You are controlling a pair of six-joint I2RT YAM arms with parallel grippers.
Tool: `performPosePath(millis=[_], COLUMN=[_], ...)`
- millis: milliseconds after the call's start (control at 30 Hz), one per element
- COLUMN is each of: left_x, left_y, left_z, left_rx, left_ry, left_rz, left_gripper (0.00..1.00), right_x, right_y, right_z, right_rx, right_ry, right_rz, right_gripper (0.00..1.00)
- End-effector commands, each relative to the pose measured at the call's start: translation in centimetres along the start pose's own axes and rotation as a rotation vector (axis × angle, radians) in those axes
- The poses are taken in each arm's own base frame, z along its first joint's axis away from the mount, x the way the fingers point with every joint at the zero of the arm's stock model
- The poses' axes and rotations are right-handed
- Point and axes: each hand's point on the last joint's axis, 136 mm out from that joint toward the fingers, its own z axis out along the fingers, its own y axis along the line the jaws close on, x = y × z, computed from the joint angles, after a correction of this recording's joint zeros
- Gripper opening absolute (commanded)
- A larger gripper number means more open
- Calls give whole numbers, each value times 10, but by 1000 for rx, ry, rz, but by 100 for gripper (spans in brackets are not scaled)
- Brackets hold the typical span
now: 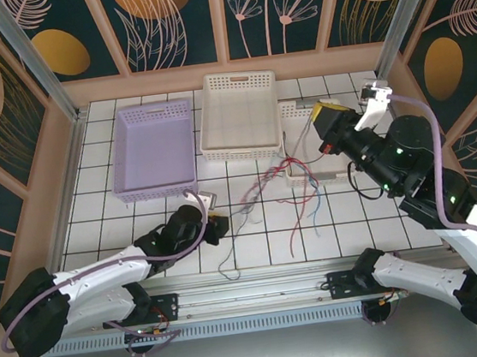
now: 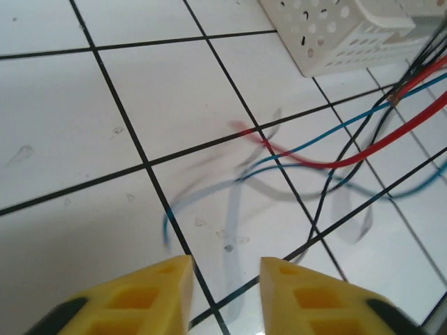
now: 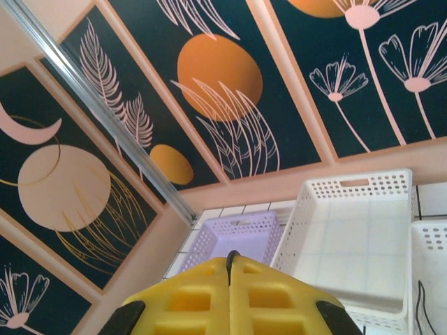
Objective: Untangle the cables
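Worktop [image 1: 105, 219]: white tiles with dark grout, so thin dark wires are hard to tell from the grout lines.
White basket [image 1: 238, 77]: far centre, near corner close to the wires.
Right end effector [image 1: 328, 121]: raised at far right, fingers pressed together; any wire pinched there too fine to confirm.
Left end effector [image 2: 226, 269]: low, fingers slightly spread, nothing between them.
Cables [image 1: 296, 191]: red, blue and dark, crossed mid-worktop, blurred in places; likely to cinch into a knot if hauled from one end, or snag on the White basket.
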Motion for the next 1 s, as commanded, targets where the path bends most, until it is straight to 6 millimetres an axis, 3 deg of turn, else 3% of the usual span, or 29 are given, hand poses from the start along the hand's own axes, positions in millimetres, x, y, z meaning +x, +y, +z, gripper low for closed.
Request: performPosePath(millis=[0, 67, 267, 433, 700, 967], left_x=[1, 1, -4, -10, -28, -50], left_y=[2, 0, -22, -47, -67, -80], left_z=[-3, -3, -7, -10, -5, -5], left_rx=[3, 16, 147, 295, 370, 409], left_ry=[-1, -2, -37, -58, -98, -165], left_rz=[-7, -12, -49, -65, -49, -35], left_gripper=[14, 14, 53, 67, 80, 84], right_x=[-24, -17, -11, -9, -4, 8], right_y=[14, 23, 38, 53, 77, 104], right_z=[-6, -2, -1, 0, -1, -1], right_rx=[-56, -99, -184, -256, -385, -534], right_ry=[-67, -28, 1, 25, 70, 149], right_rz=[11, 5, 7, 11, 45, 86], right_gripper=[0, 0, 0, 0, 0, 0])
